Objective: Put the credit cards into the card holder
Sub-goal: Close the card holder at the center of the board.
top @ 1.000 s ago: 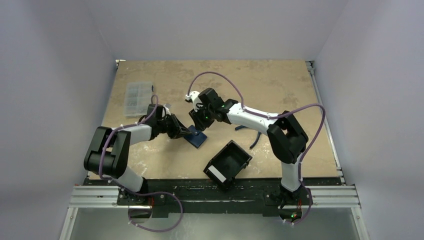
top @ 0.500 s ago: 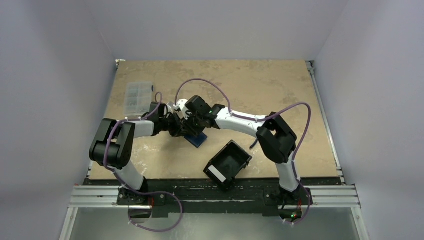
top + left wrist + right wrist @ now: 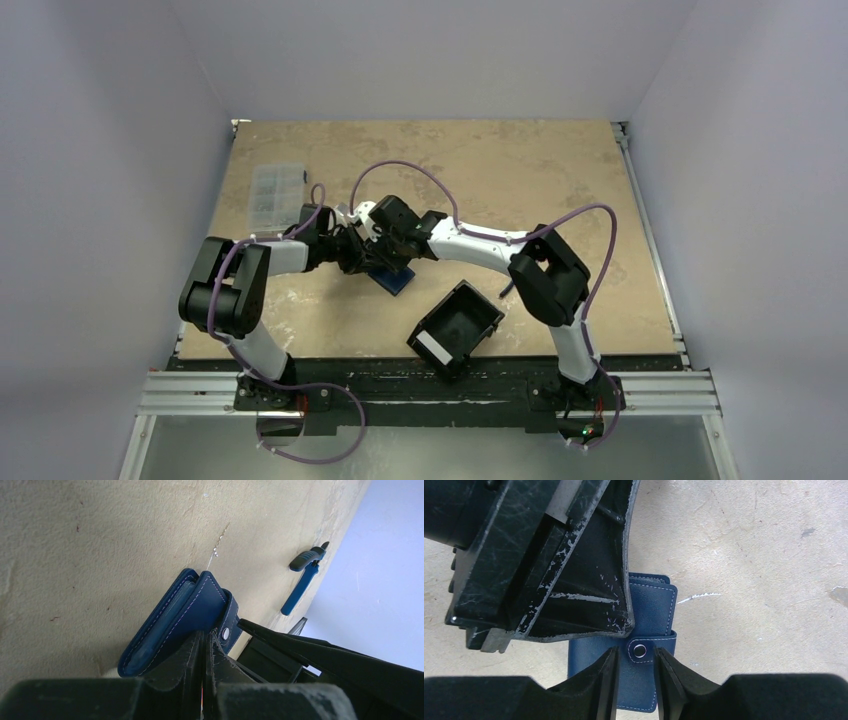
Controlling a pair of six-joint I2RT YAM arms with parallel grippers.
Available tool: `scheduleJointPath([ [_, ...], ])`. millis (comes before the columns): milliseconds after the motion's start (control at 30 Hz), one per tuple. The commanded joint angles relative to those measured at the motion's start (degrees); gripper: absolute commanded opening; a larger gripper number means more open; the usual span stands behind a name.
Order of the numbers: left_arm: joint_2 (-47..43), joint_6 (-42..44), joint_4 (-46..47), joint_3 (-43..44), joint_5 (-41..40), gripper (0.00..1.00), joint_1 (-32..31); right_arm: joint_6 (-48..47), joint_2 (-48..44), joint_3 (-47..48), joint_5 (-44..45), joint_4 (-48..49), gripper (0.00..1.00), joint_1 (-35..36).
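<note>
The card holder (image 3: 655, 605), a dark navy-blue folded wallet with a pale snap button, lies on the tan table (image 3: 520, 180). My left gripper (image 3: 205, 636) is nearly shut, its fingers pinching the holder's edge beside the snap. My right gripper (image 3: 636, 651) is open above the holder, and its fingers stand one on each side of the snap tab without touching it. In the top view both grippers meet over the holder (image 3: 397, 282), the left gripper (image 3: 362, 262) beside the right gripper (image 3: 388, 262). No credit cards show in any view.
A black box-shaped tray (image 3: 455, 327) with a white label sits near the front edge, right of the holder. A clear compartment box (image 3: 275, 195) lies at the far left. A blue-handled tool (image 3: 302, 577) lies beyond the holder.
My right arm has moved slightly and lowered its gripper over the card holder next to the left gripper. The left arm shifted slightly. Over the last half second almost nothing moved.
</note>
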Motion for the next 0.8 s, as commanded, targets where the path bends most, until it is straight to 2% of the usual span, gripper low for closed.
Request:
scheduleJointPath([
  [0, 0.5, 2.4, -0.4, 0.3, -2.1, 0.02, 0.2, -0.7, 0.1, 1.2, 1.9, 0.9, 0.37, -0.1],
  [267, 0.9, 2.5, -0.1, 0.3, -1.7, 0.02, 0.3, -0.9, 0.7, 1.3, 0.4, 0.9, 0.39, -0.1],
  [433, 1.1, 2.5, -0.1, 0.4, -1.6, 0.02, 0.3, -0.5, 1.1, 1.7, -0.8, 1.7, 0.35, -0.1],
  [500, 1.1, 2.5, -0.1, 0.5, -1.6, 0.02, 0.3, 0.4, 0.9, 1.7, -0.9, 1.8, 0.29, -0.1],
  [700, 1.1, 2.6, -0.2, 0.3, -1.7, 0.02, 0.3, 1.5, 0.4, 1.1, -0.7, 1.8, 0.01, -0.3],
  [767, 1.2, 2.6, -0.1, 0.2, -1.8, 0.02, 0.3, 2.0, -0.2, 0.8, -0.6, 2.0, 0.0, -0.5],
])
